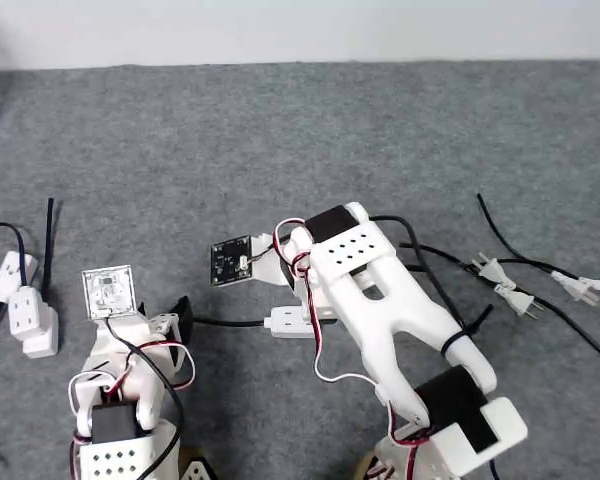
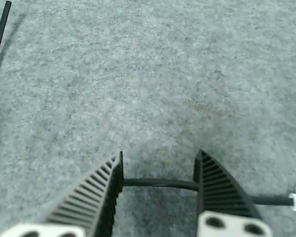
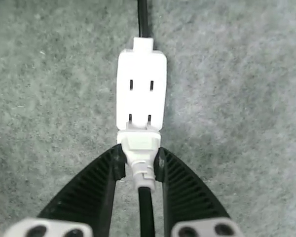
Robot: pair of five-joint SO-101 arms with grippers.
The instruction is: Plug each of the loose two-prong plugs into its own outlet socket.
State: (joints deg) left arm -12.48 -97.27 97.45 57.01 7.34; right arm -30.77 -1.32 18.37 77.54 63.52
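In the right wrist view my right gripper (image 3: 139, 158) is shut on a white two-prong plug (image 3: 138, 140). Its prongs sit partly in the nearer pair of slots of a white outlet block (image 3: 140, 89); the farther pair is empty. In the high view that outlet block (image 1: 290, 321) lies under the front of the right arm. My left gripper (image 2: 158, 170) stands open, low over the carpet, with the block's black cable (image 2: 158, 183) running between its fingers. Four loose white plugs (image 1: 495, 270) (image 1: 520, 300) (image 1: 590, 288) lie at the right on black cords.
Three more white outlet blocks (image 1: 30, 318) (image 1: 10, 272) lie at the left edge with black cords. Black cables (image 1: 430, 255) cross the carpet beside the right arm. Grey carpet (image 1: 280, 140) stretches toward the back.
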